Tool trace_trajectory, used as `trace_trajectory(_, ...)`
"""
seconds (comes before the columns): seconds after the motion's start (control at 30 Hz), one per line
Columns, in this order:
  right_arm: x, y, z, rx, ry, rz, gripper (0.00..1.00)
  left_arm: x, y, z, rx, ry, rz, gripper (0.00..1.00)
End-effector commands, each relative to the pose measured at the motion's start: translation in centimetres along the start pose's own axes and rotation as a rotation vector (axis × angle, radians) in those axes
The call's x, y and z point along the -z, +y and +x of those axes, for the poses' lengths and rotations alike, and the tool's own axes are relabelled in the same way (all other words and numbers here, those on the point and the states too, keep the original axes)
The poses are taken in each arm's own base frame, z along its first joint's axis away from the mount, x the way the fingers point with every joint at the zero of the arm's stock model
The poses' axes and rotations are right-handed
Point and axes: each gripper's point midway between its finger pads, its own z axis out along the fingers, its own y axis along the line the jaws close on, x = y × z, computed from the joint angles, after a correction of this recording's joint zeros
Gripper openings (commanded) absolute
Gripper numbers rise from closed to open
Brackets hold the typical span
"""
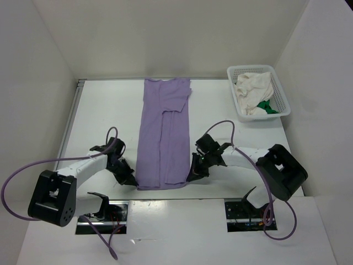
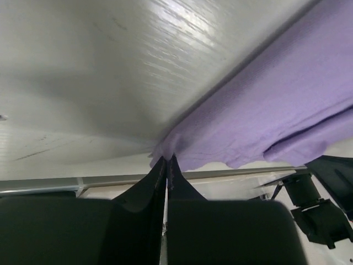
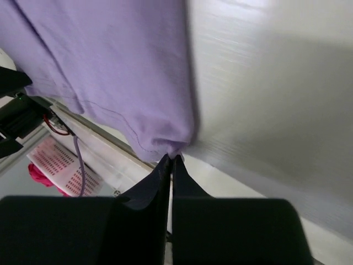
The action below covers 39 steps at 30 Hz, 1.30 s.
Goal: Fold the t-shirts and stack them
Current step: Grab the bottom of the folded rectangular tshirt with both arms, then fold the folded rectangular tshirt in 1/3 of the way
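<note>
— Which way does the lavender t-shirt (image 1: 164, 132) lie?

— We see it flat on the table (image 1: 105, 110), folded into a long narrow strip; its long axis runs from the near edge straight to the far edge; the neck and a sleeve point away from the arms, the hem points toward them.

— And the arms?

— We find both reaching forward and low, each bent inward toward the strip; the left gripper (image 1: 131, 180) sits at the hem's near left corner, the right gripper (image 1: 192, 178) at its near right corner; both tilt down to the tabletop.

— What do the fingers do?

— In each wrist view we see the two fingers pressed together, with the purple corner caught at their tips; so each one is pinching the hem.

— Where are the others?

— We spot the cream t-shirt (image 1: 253, 88) crumpled in the white basket (image 1: 284, 99) at the far right corner, well apart from the strip; the green t-shirt (image 1: 268, 107) peeks out beneath it.
</note>
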Motion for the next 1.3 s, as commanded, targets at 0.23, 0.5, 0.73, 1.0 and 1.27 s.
trace_trajectory(0.23, 5.9, 5.0, -8.5, 0.125, -0.192, -0.003, 0.00, 8.8, -11.4, -5.9, -0.144, -0.225, 0.316, 0.00)
trace_trajectory(0.5, 9.0, 7.8, -19.3, 0.180, -0.366, -0.020, 0.00, 8.8, -17.0, -13.5, -0.146, -0.313, 0.416, 0.06)
trace_trajectory(0.73, 9.8, 7.0, -27.0, 0.151, -0.459, 0.005, 0.00, 8.2, -20.7, -20.8, -0.143, -0.417, 0.391, 0.06)
trace_trajectory(1.0, 8.2, 5.8, -31.3, 0.157, -0.461, 0.039, 0.00, 7.6, -22.7, -25.4, -0.105, -0.458, 0.415, 0.06)
trace_trajectory(1.27, 6.2, 5.8, -34.4, 0.154, -0.456, 0.042, 0.00, 6.6, -24.1, -28.5, -0.104, -0.478, 0.430, 0.13)
